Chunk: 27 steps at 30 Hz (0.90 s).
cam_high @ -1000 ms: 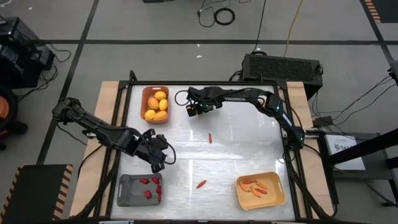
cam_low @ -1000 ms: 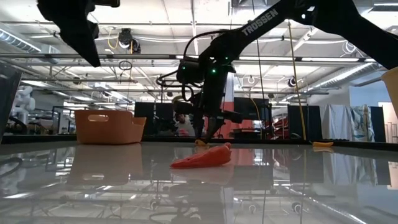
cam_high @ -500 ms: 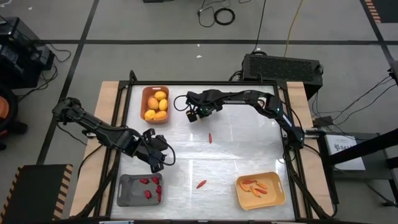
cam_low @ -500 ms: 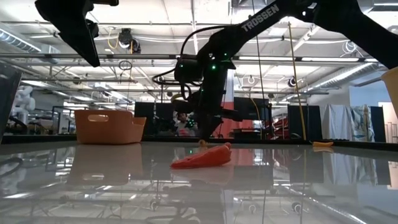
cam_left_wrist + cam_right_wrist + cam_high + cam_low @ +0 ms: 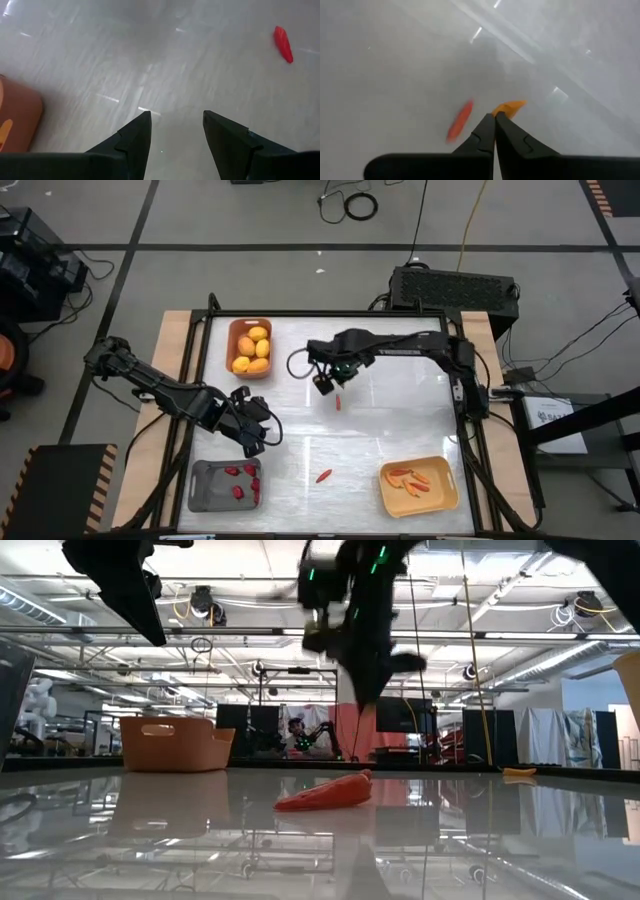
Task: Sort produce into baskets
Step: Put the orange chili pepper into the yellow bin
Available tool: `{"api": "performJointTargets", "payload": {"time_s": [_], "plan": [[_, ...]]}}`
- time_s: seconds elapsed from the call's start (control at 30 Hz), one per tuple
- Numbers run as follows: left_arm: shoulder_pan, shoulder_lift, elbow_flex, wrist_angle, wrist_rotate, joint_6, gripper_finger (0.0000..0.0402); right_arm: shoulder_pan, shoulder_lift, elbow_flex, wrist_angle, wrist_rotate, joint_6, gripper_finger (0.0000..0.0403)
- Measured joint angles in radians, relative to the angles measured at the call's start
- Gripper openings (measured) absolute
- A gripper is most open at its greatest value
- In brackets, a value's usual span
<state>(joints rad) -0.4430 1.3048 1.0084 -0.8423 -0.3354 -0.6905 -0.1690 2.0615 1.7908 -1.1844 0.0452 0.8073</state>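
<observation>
While lemons fill the orange-brown basket (image 5: 232, 330), chillies the grey basket (image 5: 200, 492) and carrots the yellow basket (image 5: 446, 498), two red pieces lie loose on the worktop (image 5: 400, 420); right tool (image 5: 324, 383) pinches a carrot tip (image 5: 510, 107), left tool (image 5: 252, 442) half-open, empty.

Apart from TROSSEN on the right arm, no text, label, brand, number or sign can be read anywhere in these views: not on the trays, not on the table, not in the room behind it.
</observation>
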Motion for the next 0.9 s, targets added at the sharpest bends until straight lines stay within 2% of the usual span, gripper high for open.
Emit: {"api": "performJointTargets", "payload": {"time_s": [0.27, 0.47, 0.57, 0.77, 0.9], "plan": [[0.005, 0.000, 0.000, 0.104, -0.033, 0.094, 0.0187, 0.203, -0.142, 0.001, -0.183, 0.002, 0.083, 0.0000], [0.035, 0.000, 0.000, 0.232, -0.040, 0.193, 0.0187, 0.433, -0.212, 0.002, -0.307, 0.001, 0.186, 0.0000], [0.061, 0.000, 0.000, 0.303, -0.040, 0.233, 0.0187, 0.556, -0.222, 0.002, -0.349, -0.020, 0.299, 0.0000], [0.124, 0.000, 0.000, 0.462, -0.040, 0.263, 0.0187, 0.787, -0.222, -0.032, -0.283, -0.021, 0.513, 0.0000], [0.160, 0.000, 0.000, 0.576, -0.040, 0.263, 0.0187, 0.897, -0.221, -0.093, -0.222, -0.024, 0.695, 0.0000]]}}
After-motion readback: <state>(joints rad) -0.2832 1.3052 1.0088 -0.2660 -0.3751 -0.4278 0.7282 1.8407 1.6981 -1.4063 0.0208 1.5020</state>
